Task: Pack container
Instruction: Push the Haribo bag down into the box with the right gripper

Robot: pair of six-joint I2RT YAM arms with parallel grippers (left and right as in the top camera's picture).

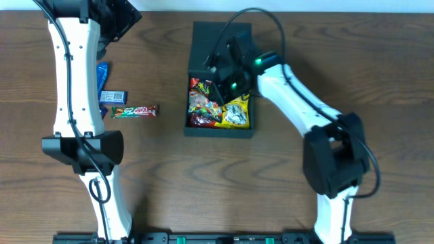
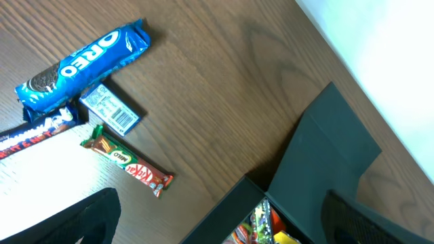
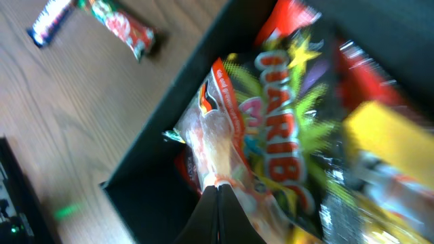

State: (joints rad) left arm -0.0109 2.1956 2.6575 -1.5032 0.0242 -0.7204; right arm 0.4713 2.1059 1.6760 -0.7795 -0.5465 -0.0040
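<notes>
The dark container [image 1: 218, 131] stands at the table's middle with its lid [image 1: 203, 41] open and leaning back. Inside lie a colourful Haribo bag [image 3: 285, 115], a yellow packet [image 1: 237, 114] and a red packet [image 1: 199, 120]. My right gripper [image 3: 218, 184] reaches into the box with its fingers pressed together on the bag's clear edge; this view is blurred. My left gripper [image 2: 230, 224] hangs high over the far left of the table [image 1: 112, 27], fingers wide apart with nothing between them. Below it I see the container's wall [image 2: 217, 217] and lid [image 2: 325, 156].
Loose snacks lie left of the box: a KitKat bar [image 1: 134, 111], a small blue-and-white packet [image 1: 114, 96], an Oreo pack [image 2: 81, 64] and a dark bar [image 2: 34, 132]. The left arm [image 1: 71, 81] runs along the table's left side.
</notes>
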